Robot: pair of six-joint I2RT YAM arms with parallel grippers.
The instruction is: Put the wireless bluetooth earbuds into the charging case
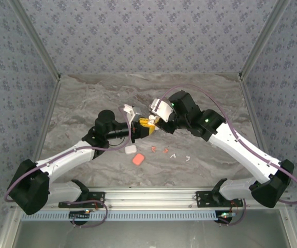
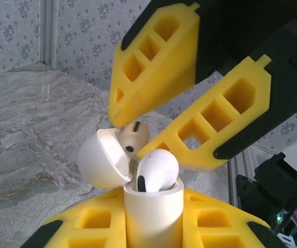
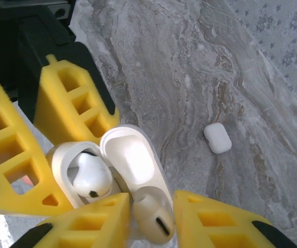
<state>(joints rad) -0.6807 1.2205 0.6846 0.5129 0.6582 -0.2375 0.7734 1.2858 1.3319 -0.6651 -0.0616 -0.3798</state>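
Left arm (image 1: 71, 157) and right arm (image 1: 244, 150): white links, black joints and bases, purple cables (image 1: 252, 155) looped alongside. Left tool (image 1: 144, 127) and right tool (image 1: 156, 121): yellow fingers (image 2: 156, 62) with rectangular cut-outs, black backing.

Open lid (image 3: 130, 160) just beside right hand (image 3: 152, 205)

Arms angled inward; left pincer (image 1: 146, 127) clamped, right pincer (image 1: 156, 120) opening, tips adjacent.
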